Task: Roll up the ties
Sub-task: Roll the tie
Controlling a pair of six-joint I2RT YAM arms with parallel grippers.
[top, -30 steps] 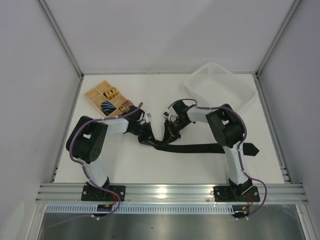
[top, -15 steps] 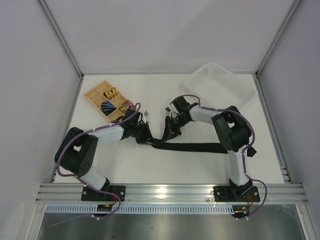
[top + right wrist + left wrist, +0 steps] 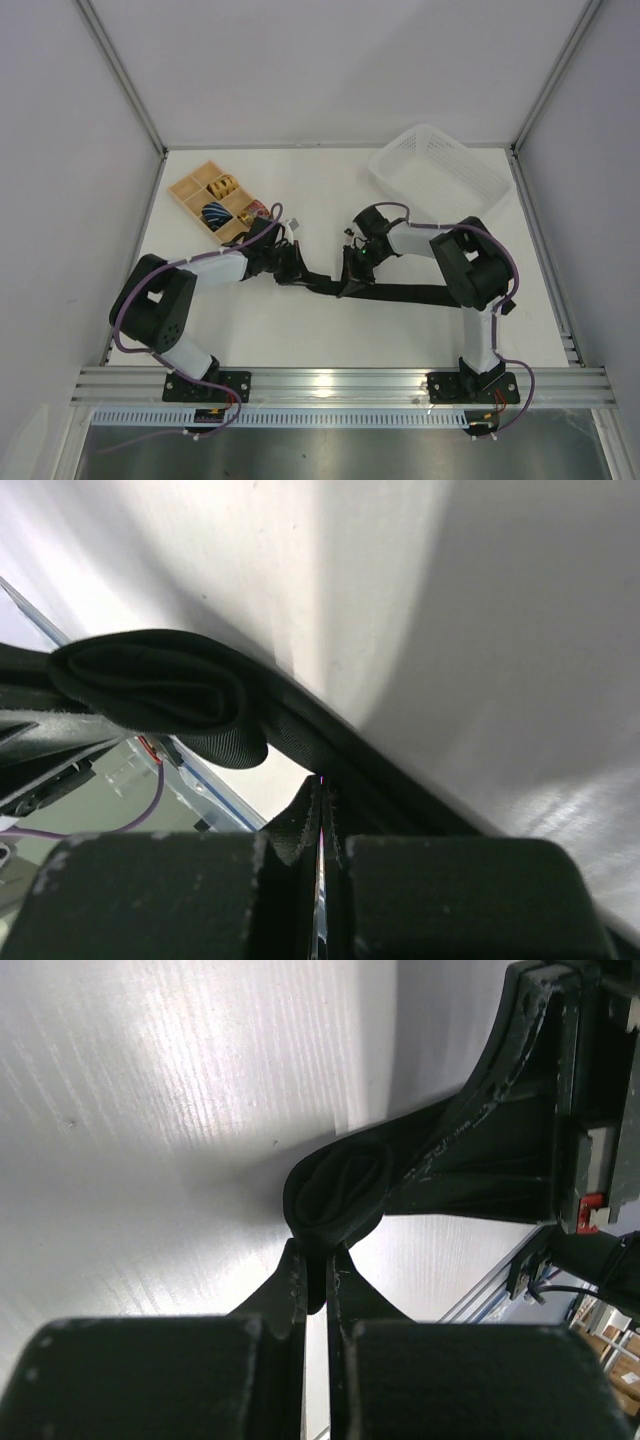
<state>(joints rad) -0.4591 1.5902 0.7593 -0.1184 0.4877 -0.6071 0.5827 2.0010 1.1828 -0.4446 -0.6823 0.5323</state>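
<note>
- Two black-and-white arms are bolted at the near edge of a white table [image 3: 300, 335].
- A black tie [image 3: 410, 294] lies flat across the middle of the table. It runs from between the two grippers toward the right, and its far right end passes behind the right arm.
- The tie's left end is wound into a small loose coil [image 3: 340, 1192].
- The left gripper [image 3: 292, 270] has its fingers nearly together, pinching the coil's lower edge.
- The right gripper [image 3: 350, 276] sits just right of the coil. Its fingers are pressed together with the tips against the strap's edge. Whether any fabric is caught between them cannot be told.
- Farther back on the left sits a tan wooden organiser [image 3: 178, 194], with small rolled ties [image 3: 215, 212] in its compartments.
- At the far right stands a white mesh basket [image 3: 440, 170].
</note>
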